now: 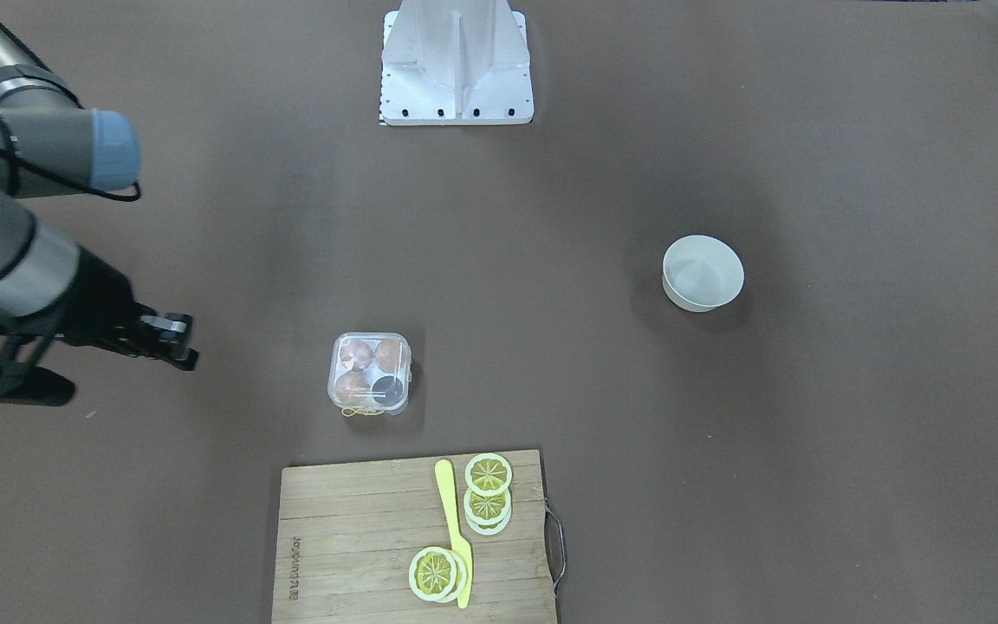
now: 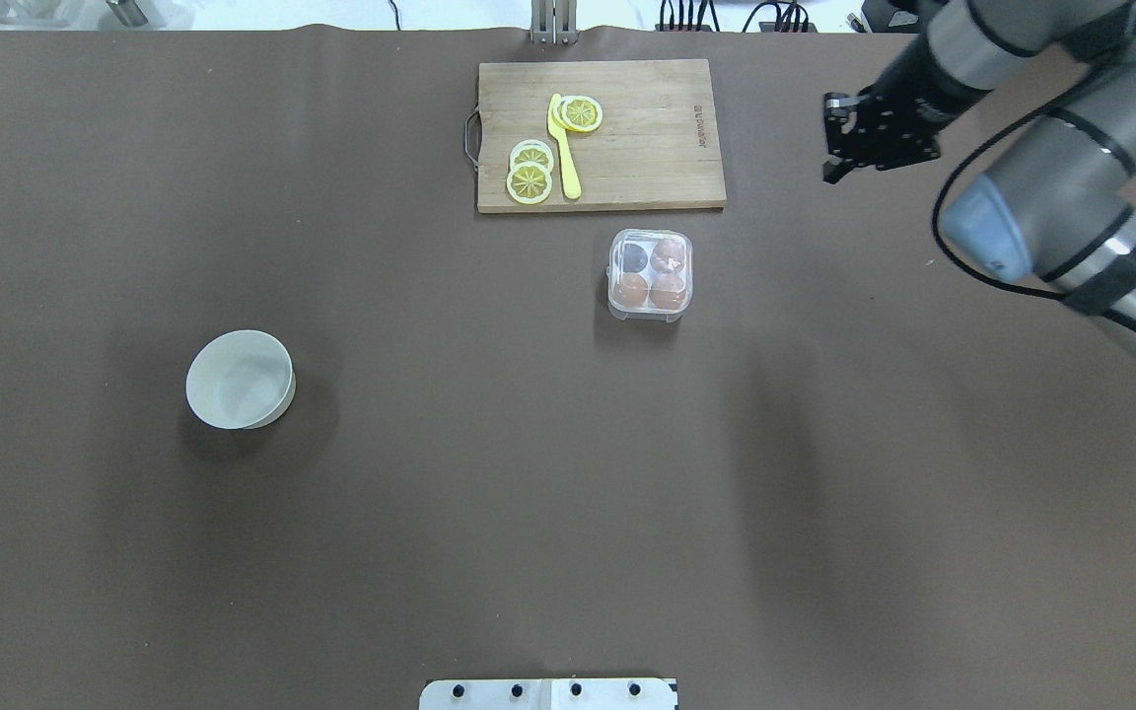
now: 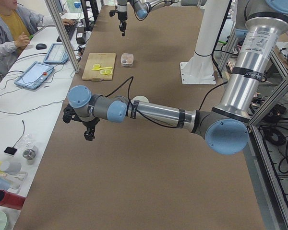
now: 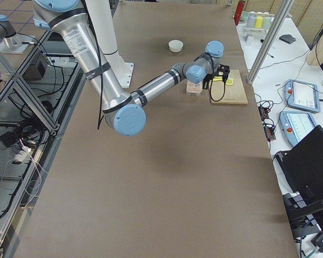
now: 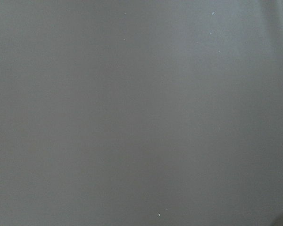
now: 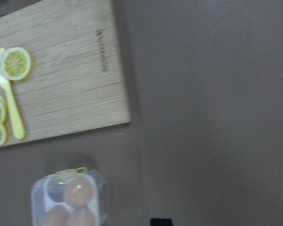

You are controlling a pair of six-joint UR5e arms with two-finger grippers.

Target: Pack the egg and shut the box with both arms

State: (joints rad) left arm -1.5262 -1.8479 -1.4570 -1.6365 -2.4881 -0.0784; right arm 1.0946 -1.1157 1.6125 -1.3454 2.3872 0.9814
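The box [image 1: 369,374] sits on the brown table with its clear lid down, just short of the cutting board. It also shows in the overhead view [image 2: 650,273] and the right wrist view [image 6: 68,197]. Three light-brown eggs lie in it, one of them an egg [image 2: 669,255]; the fourth cup looks dark. My right gripper [image 2: 829,176] hangs in the air to the side of the box, apart from it, and looks shut and empty. My left gripper [image 3: 89,135] shows only in the exterior left view, far from the box; I cannot tell its state.
A wooden cutting board [image 2: 647,148] holds lemon slices [image 2: 530,177] and a yellow knife [image 2: 562,148]. A white bowl [image 2: 240,380] stands apart on the robot's left half. The white stand [image 1: 456,61] is at the robot's edge. The left wrist view shows only table.
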